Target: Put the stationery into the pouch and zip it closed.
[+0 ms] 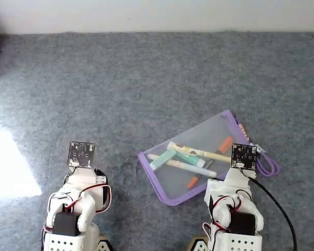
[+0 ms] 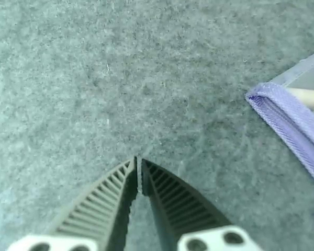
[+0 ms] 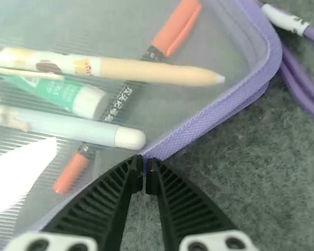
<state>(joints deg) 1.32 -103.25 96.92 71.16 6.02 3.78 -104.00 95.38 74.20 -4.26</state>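
A clear mesh pouch [image 1: 184, 180] with purple trim lies flat on the grey carpet, at an angle. Inside it are an orange pen [image 3: 175, 29], a cream pen [image 3: 146, 70], a green tube [image 3: 57, 94] and a pale blue pen [image 3: 73, 133]. My right gripper [image 3: 144, 168] is shut and pinches the pouch's purple edge [image 3: 225, 107] near a corner. My left gripper [image 2: 138, 170] is shut over bare carpet, well clear of the pouch's nearest corner [image 2: 277, 104]. In the high view the left arm [image 1: 81, 155] sits left of the pouch and the right arm [image 1: 243, 157] over its near right end.
A purple cord loop [image 1: 269, 164] with a white tip [image 3: 285, 18] lies on the carpet just beyond the pouch's right end. Grey carpet [image 1: 146, 78] covers the whole table, with open room to the left and far side. A bright patch of light [image 1: 8, 167] falls at the left.
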